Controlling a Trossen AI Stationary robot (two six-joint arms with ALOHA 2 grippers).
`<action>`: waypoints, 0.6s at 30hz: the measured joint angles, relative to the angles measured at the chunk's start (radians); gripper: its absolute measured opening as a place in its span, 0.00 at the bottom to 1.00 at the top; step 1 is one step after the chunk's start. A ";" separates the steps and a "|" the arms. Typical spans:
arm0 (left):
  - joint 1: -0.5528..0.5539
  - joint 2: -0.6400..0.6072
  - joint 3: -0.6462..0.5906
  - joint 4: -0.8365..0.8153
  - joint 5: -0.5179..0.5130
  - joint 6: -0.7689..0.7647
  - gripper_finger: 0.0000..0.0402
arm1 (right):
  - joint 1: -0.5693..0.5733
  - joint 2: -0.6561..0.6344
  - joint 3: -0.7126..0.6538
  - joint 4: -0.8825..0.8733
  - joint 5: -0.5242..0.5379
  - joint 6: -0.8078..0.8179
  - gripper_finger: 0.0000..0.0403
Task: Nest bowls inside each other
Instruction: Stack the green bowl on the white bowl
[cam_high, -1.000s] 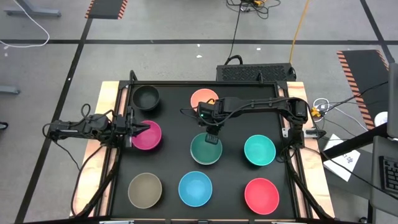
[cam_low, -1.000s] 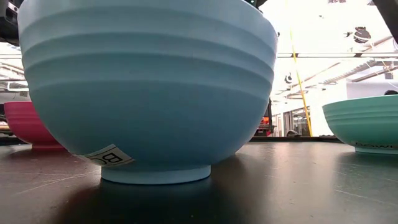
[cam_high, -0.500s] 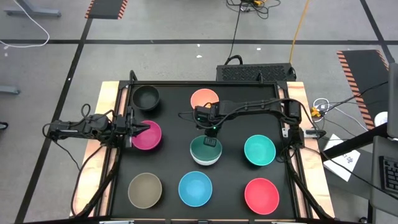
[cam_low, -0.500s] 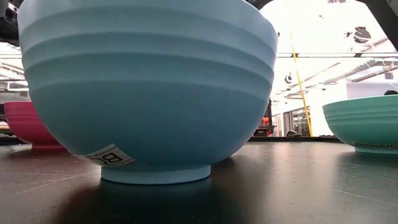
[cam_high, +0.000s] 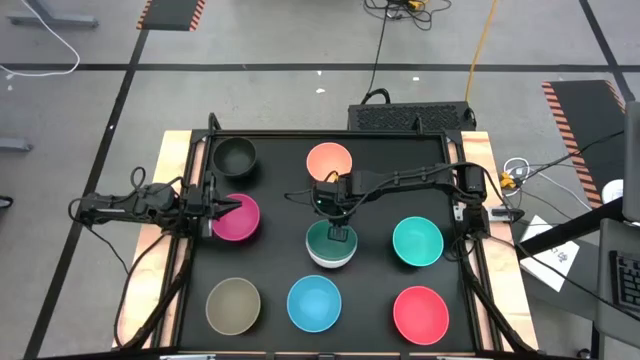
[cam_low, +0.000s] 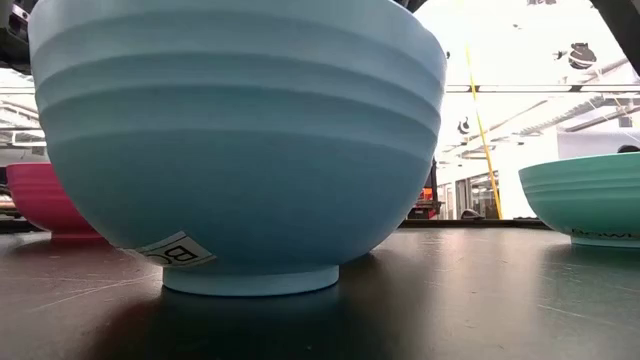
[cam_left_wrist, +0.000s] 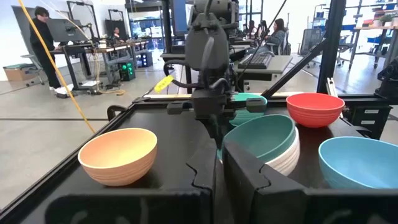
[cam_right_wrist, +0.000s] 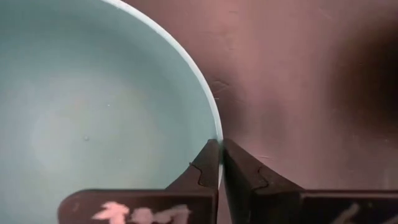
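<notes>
Fingers (cam_right_wrist: 219, 167) pinch the dark green bowl (cam_high: 326, 243) rim.

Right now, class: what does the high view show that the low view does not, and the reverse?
Only the high view shows both arms: the right gripper pinching the rim of the dark green bowl, which sits inside a white bowl, plus the black, peach, olive and red bowls. Only the low view shows the sticker on the light blue bowl. Both show the light blue, magenta and teal bowls.
</notes>
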 joint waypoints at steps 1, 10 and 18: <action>0.000 0.000 0.000 0.000 0.000 0.000 0.08 | 0.006 0.000 0.000 0.003 0.000 0.000 0.00; 0.000 0.000 0.000 -0.001 0.000 0.000 0.08 | 0.029 0.000 0.025 -0.017 0.112 0.002 0.00; 0.000 0.000 0.000 -0.020 0.000 -0.004 0.08 | 0.034 0.000 0.061 -0.018 0.154 -0.019 0.00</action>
